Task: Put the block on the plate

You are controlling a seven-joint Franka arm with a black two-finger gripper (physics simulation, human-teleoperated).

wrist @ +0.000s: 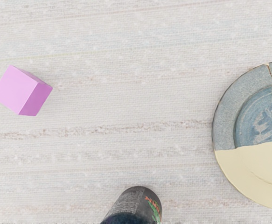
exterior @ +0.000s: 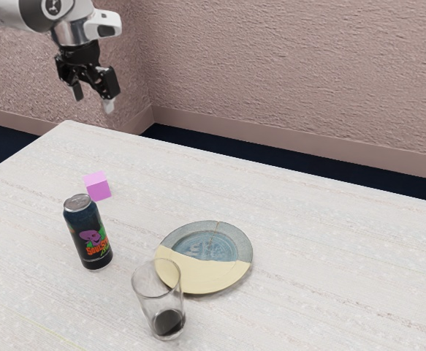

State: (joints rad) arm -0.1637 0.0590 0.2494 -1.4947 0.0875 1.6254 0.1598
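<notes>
Up above the table (exterior: 329, 256), gripper (exterior: 93, 99): fingers spread, nothing between them!
Block (exterior: 97, 187): sits on the table near the can (exterior: 88, 235); a skewed descent could clip either.
Plate (exterior: 216, 276): a low carry might topple the glass (exterior: 168, 322) close by.

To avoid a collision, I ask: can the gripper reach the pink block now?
Probably yes: the gripper is open and empty, and nothing covers the pink block; the can stands near, but apart.

a room indoors, with pinkish walls (exterior: 293, 66) and baseboard (exterior: 271, 135).
</notes>
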